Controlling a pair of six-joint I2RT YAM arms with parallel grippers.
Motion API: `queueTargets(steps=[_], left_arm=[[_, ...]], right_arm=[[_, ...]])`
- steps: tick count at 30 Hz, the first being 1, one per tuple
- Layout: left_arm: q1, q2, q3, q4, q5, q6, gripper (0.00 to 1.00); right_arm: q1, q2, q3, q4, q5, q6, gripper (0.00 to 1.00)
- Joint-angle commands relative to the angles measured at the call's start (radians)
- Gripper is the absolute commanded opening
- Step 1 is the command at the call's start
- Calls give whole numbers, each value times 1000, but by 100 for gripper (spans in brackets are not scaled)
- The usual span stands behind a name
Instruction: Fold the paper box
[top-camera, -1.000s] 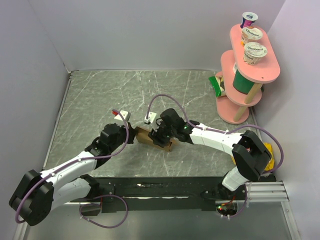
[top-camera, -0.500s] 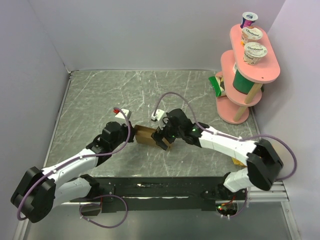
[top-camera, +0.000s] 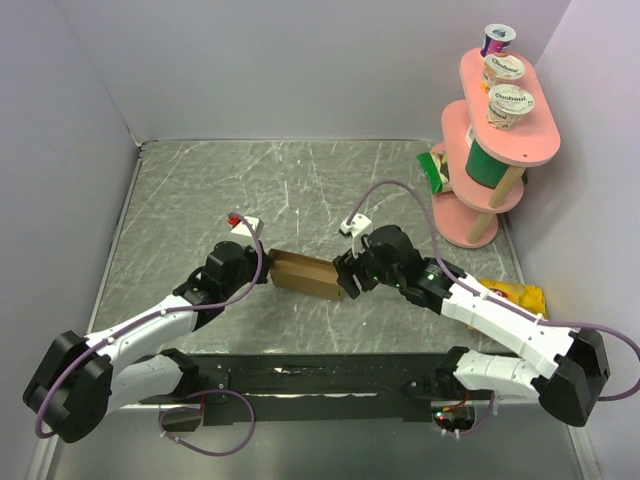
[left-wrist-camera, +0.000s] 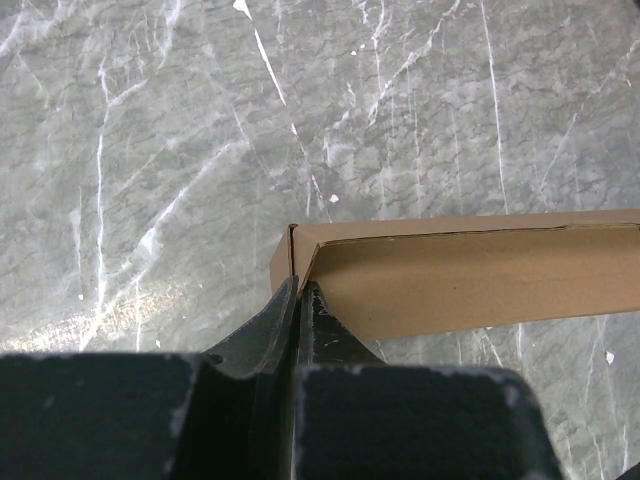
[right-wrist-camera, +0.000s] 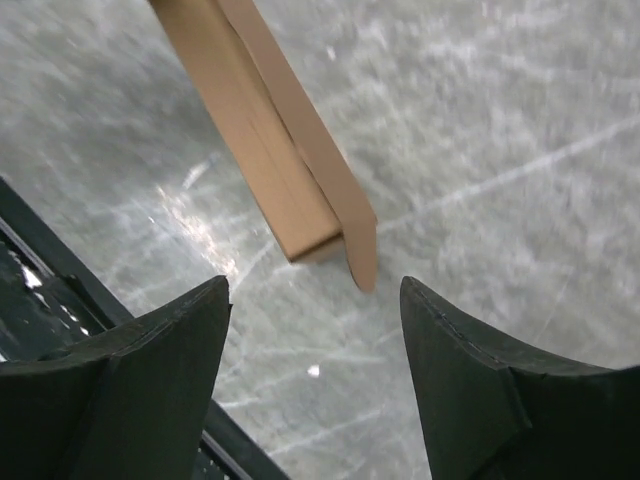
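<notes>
While the paper box (top-camera: 303, 273) is held up above the marble table (top-camera: 190, 200) between my two arms | my left gripper (left-wrist-camera: 299, 292): pinched tight on the box's left-end corner | my right gripper (right-wrist-camera: 315, 288): spread wide, holding nothing, box's right end just ahead of its tips, untouched

Left pincer (left-wrist-camera: 298, 292) pinched shut, arm stretched forward low; right pincer (right-wrist-camera: 315, 288) spread wide, seemingly hovering.
</notes>
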Motion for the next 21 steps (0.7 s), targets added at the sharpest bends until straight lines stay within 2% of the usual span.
queueTargets(steps=[1,13,16,20,21], left_arm=[[-1,4,36,-21,-12,-4,5],[-5,11,45,-18,-6,-5,4],[-16,19,50,-25,-20,-4,4],[-36,30,53,-31,-57,-4,2],[-48,34,53,-28,-67,-5,2]], right_arm=[[-10,11,-30,-48,75,54,73],[-15,153,-4,43,109,19,57],[-15,166,19,26,104,40,48],[-16,190,56,-6,99,79,25],[-16,196,67,-17,93,88,23]])
